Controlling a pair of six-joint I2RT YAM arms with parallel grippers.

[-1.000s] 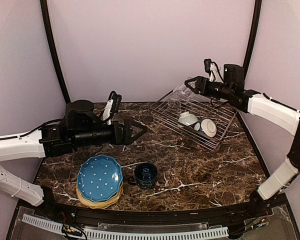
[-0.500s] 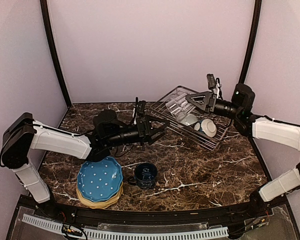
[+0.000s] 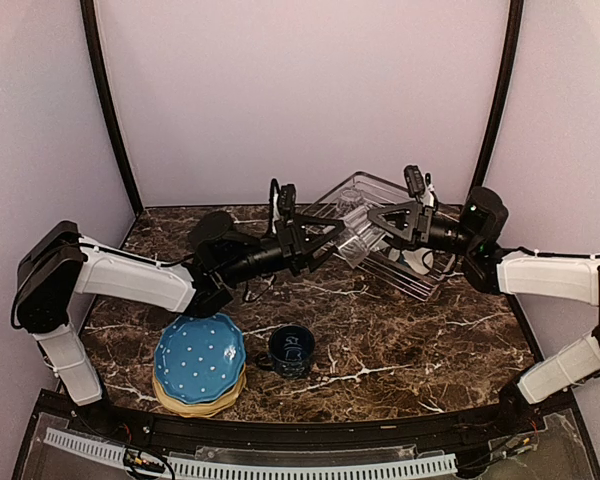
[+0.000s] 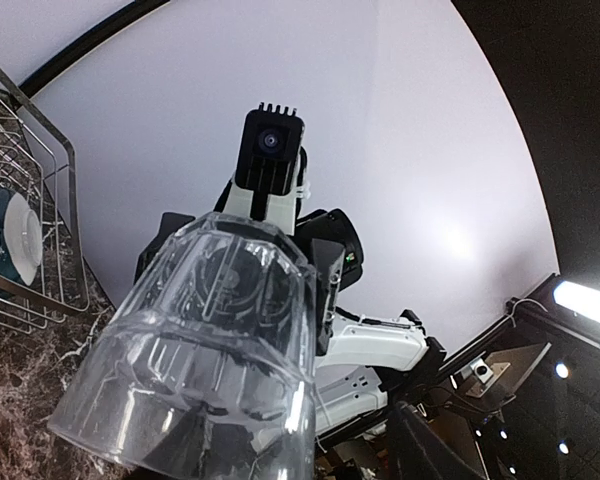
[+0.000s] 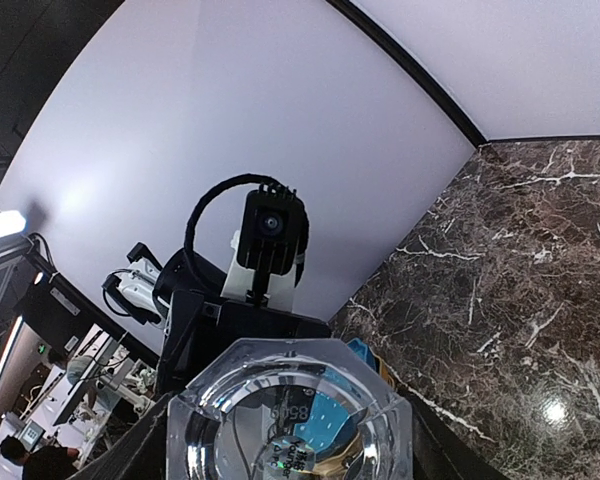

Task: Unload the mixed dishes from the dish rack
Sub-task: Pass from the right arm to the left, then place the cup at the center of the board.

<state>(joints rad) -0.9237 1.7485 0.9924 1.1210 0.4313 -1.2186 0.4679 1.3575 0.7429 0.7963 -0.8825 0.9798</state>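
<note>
A clear glass tumbler (image 3: 354, 236) hangs in mid-air between the two arms, above the left part of the dish rack (image 3: 426, 288). My right gripper (image 3: 374, 222) is shut on its faceted base (image 5: 290, 420), with dark fingers (image 5: 142, 452) on both sides. My left gripper (image 3: 336, 238) has come up to the tumbler's mouth end from the left. In the left wrist view the tumbler (image 4: 210, 350) fills the lower left, and one left finger (image 4: 430, 452) stands apart from it. White bowls (image 4: 5, 250) lie in the rack (image 4: 52, 200).
On the marble table a blue white-dotted plate (image 3: 199, 355) tops a stack with a mustard plate (image 3: 202, 407) at the bottom. A navy mug (image 3: 292, 348) stands just right of it. The right arm crosses over the rack's right part.
The left arm swung right and reached toward the rack, its jaws narrowing. The right arm carried the tumbler toward the front until the two grippers met.
</note>
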